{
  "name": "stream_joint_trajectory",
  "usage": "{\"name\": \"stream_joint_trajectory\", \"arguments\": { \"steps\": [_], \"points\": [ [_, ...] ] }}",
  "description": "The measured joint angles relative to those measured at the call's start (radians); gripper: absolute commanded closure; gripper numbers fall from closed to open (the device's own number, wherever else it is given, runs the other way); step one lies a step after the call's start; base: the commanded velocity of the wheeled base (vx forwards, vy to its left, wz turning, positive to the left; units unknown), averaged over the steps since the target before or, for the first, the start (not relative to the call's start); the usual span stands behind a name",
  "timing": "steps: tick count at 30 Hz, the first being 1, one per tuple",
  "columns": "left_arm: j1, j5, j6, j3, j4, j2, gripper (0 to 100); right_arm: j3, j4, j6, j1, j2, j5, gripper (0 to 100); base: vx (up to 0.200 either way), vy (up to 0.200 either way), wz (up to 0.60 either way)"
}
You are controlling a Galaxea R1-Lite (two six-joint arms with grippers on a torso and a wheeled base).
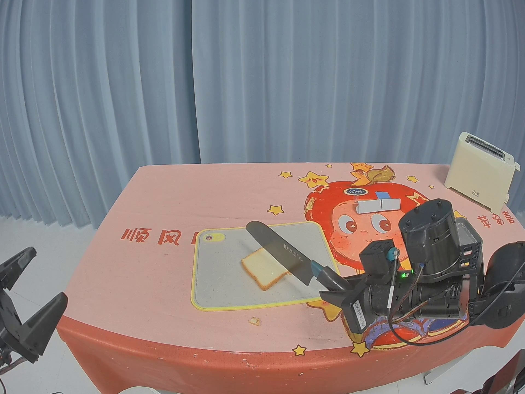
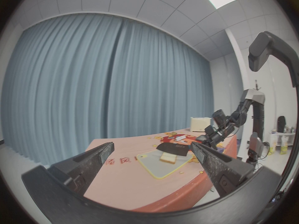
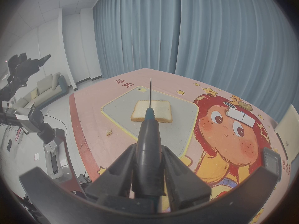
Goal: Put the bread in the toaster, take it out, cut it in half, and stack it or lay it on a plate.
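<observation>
Head view: the knife [image 1: 284,255] is pinched by the right hand [image 1: 332,284], its blade held over the bread [image 1: 263,272] on the cutting board [image 1: 219,280]; the left hand [image 1: 41,280] is spread, left of the surface [image 1: 164,192].

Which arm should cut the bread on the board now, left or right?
Probably right. The right gripper is shut on the knife, whose blade is over the bread on the cutting board. The left gripper is open, empty, and off past the table edge.
</observation>
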Motion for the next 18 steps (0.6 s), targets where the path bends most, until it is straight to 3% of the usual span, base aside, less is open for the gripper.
{"name": "stream_joint_trajectory", "arguments": {
  "steps": [4,7,12,18],
  "points": [
    [-0.01,-0.102,0.0,-0.007,-0.129,0.129,0,-0.001,0.0,0.0,0.0,0.0,0.0,100,0.0,0.0,0.0],
    [-0.021,-0.134,0.001,-0.016,-0.199,0.228,0,-0.001,0.0,0.0,0.0,0.0,0.0,100,0.0,0.0,0.0],
    [-0.071,-0.153,0.002,-0.044,-0.31,0.396,0,-0.002,0.0,0.0,0.001,0.0,0.0,100,0.0,0.0,0.0],
    [-0.185,-0.142,0.001,-0.127,-0.383,0.581,0,-0.003,0.0,0.0,0.0,0.0,0.0,100,0.0,0.0,0.0]
  ]
}}
